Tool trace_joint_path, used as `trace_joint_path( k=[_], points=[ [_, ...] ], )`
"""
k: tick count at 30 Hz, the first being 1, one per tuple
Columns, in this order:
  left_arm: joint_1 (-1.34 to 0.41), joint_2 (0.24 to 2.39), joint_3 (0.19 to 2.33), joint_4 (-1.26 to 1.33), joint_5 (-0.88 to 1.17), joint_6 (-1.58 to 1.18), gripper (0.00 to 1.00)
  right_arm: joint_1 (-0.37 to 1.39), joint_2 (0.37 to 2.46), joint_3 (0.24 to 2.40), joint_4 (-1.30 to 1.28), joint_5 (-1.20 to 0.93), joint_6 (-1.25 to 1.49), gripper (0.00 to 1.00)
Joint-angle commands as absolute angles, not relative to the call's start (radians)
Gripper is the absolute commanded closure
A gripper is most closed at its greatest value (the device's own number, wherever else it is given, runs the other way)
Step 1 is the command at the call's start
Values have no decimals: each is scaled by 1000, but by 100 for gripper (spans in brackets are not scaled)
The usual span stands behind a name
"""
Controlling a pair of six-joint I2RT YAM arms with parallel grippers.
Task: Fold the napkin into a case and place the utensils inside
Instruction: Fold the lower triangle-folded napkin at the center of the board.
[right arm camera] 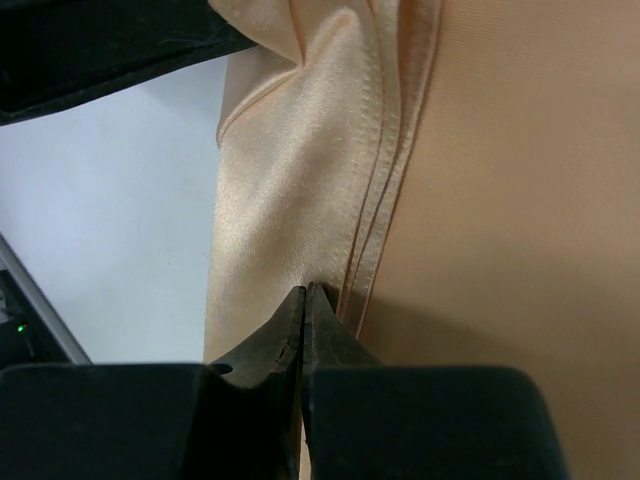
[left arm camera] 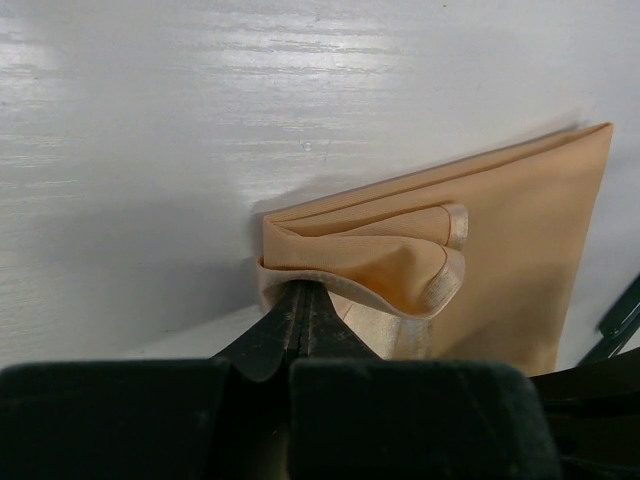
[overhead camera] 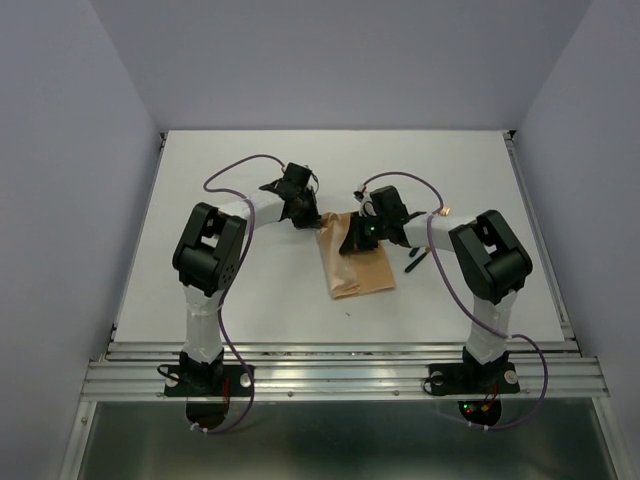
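while bent in over the white table [overhead camera: 200,190], left claw [left arm camera: 303,292] closed tight, pinching a raised fold at the far end of the napkin [overhead camera: 362,272]. peach cloth folded to a narrow rectangle, flat on the table between the two arms, layers bunched and lifted where gripped. right claw [right arm camera: 305,290] also closed, nipping the stitched hem partway down the napkin. just right of the cloth, thin dark utensil handle [overhead camera: 413,262] on the table; head not made out.
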State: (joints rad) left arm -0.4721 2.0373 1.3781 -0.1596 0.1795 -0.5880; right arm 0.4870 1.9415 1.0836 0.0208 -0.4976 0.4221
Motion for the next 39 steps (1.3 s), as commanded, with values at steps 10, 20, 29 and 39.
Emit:
trace_joint_path(
  k=[10, 20, 29, 39],
  points=[
    [-480, 2063, 1419, -167, 181, -568, 100, 495, 1830, 1127, -26, -338, 453, 79],
    [-482, 2051, 1433, -170, 187, -565, 100, 486, 1959, 1298, -75, -282, 439, 51],
    [-483, 2034, 1442, -181, 202, -548, 100, 486, 2042, 1377, -109, -282, 414, 51],
    [-497, 2010, 1462, -184, 238, -522, 100, 486, 2066, 1394, -107, -281, 411, 76]
  ],
)
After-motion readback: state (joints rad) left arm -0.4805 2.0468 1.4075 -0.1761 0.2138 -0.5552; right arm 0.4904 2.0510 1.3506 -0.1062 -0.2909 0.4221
